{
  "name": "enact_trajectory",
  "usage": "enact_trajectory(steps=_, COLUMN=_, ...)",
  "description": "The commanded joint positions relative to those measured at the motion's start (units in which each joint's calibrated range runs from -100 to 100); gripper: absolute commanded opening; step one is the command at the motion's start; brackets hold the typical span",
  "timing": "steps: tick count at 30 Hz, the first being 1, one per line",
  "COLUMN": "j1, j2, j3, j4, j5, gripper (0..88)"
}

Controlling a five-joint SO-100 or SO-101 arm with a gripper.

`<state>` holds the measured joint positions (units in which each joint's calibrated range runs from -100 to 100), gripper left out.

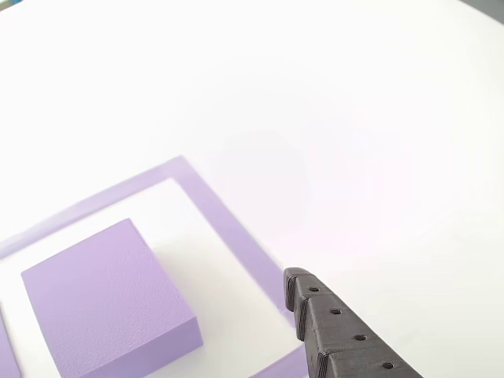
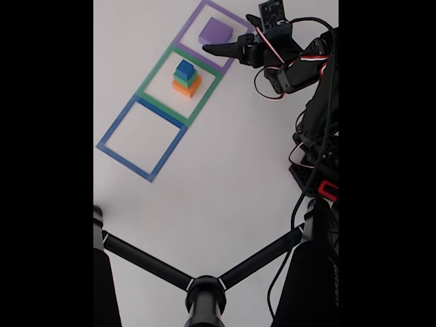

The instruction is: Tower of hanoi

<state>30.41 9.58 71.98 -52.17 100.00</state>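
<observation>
In the fixed view the purple block is being shown just left of the empty pincer, whose jaw gap cannot be told.

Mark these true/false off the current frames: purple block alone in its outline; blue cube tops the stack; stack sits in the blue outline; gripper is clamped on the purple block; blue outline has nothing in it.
1. The purple block sits alone inside the purple outline. True.
2. The blue cube tops the stack, over the green block and the orange block. True.
3. The stack stands in the blue outline. False: it stands in the green outline.
4. The gripper is clamped on the purple block. False: its tip lies beside the block.
5. The blue outline holds nothing. True.
</observation>
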Motion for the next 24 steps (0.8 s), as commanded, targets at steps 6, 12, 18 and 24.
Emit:
enact_trajectory(steps=6, j1=-1.17, j2=1.68, j3=-2.34, j4=-1.84, j5=0.0, gripper=51.4)
enact_trajectory(steps=12, j1=-0.69, j2=2.57, j3=-2.43, j4=-2.0, j5=0.0, gripper=50.3)
enact_trajectory(steps=18, j1=-1.27, j2=3.54, j3=-2.98, j4=-2.0, j5=0.0, gripper=49.5)
enact_trajectory(steps=24, j1=-1.46, j2=5.88, j3=-4.79, j4=-2.41, j5=0.0, gripper=48.5)
